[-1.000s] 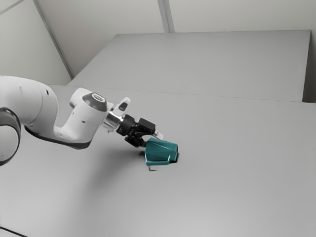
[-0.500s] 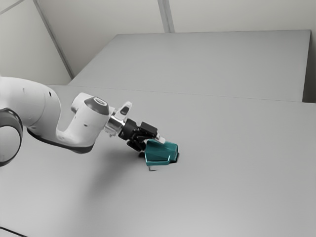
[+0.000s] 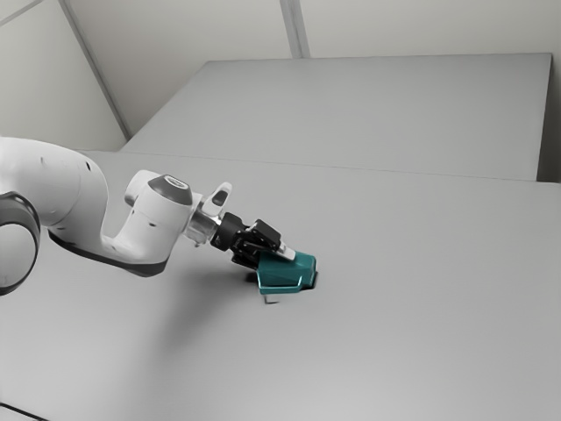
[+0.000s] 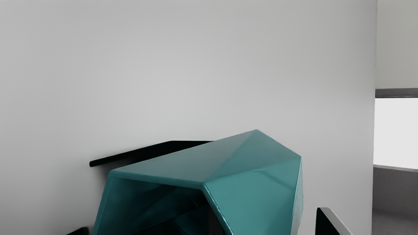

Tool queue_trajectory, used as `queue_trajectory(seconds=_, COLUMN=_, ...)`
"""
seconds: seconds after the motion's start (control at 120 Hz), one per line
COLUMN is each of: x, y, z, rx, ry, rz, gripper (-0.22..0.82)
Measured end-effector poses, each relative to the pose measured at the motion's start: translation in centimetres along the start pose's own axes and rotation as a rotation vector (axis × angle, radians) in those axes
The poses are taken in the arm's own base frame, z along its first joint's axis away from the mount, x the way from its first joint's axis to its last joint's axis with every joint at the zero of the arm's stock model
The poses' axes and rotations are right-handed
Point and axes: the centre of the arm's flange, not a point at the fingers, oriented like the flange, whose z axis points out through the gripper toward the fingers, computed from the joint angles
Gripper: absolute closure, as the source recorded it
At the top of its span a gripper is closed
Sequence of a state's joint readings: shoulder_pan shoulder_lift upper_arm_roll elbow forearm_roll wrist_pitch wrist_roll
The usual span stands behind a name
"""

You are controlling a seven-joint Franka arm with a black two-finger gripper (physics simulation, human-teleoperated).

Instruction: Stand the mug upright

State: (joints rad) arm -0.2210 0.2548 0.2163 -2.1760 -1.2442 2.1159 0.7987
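Exterior view, end effector (image 3: 276, 257) slanting down, at tipped mug (image 3: 291, 274)

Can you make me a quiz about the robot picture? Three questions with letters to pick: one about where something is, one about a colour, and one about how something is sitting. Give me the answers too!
1. Where is the mug?
A) Over by the walls
B) On top of the robot's shoulder
C) At the tool, over the table

2. What colour is the mug?
A) Teal
B) Red
C) Yellow

3. How is the mug sitting?
A) Upright
B) Tipped on its side
C) Upside down

Answers:
1: C, because the exterior view shows the mug right at the tool's end.
2: A, because its walls look blue-green in both views.
3: B, because its open mouth faces sideways toward the tool in the wrist view.
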Motion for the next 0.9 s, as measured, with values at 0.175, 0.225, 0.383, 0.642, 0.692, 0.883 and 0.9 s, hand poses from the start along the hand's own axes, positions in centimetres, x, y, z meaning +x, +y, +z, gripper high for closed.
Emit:
queue_trajectory(seconds=0.175, x=0.0, y=0.1, z=0.0, rx=-0.009, ry=0.002, rz=-0.001, gripper=0.50)
queue_trajectory(seconds=0.225, x=0.0, y=0.1, z=0.0, rx=-0.010, ry=0.003, rz=0.000, gripper=0.54)
queue_trajectory(seconds=0.383, x=0.0, y=0.1, z=-0.1, rx=-0.009, ry=0.004, rz=0.000, gripper=0.63)
queue_trajectory(seconds=0.642, x=0.5, y=1.6, z=-0.7, rx=-0.021, ry=0.020, rz=0.025, gripper=0.73)
queue_trajectory(seconds=0.692, x=0.6, y=2.3, z=-1.1, rx=-0.026, ry=0.027, rz=0.036, gripper=0.75)
queue_trajectory(seconds=0.883, x=0.9, y=5.5, z=-3.3, rx=-0.045, ry=0.062, rz=0.093, gripper=0.77)
queue_trajectory(seconds=0.9, x=0.9, y=5.8, z=-3.5, rx=-0.046, ry=0.065, rz=0.100, gripper=0.77)
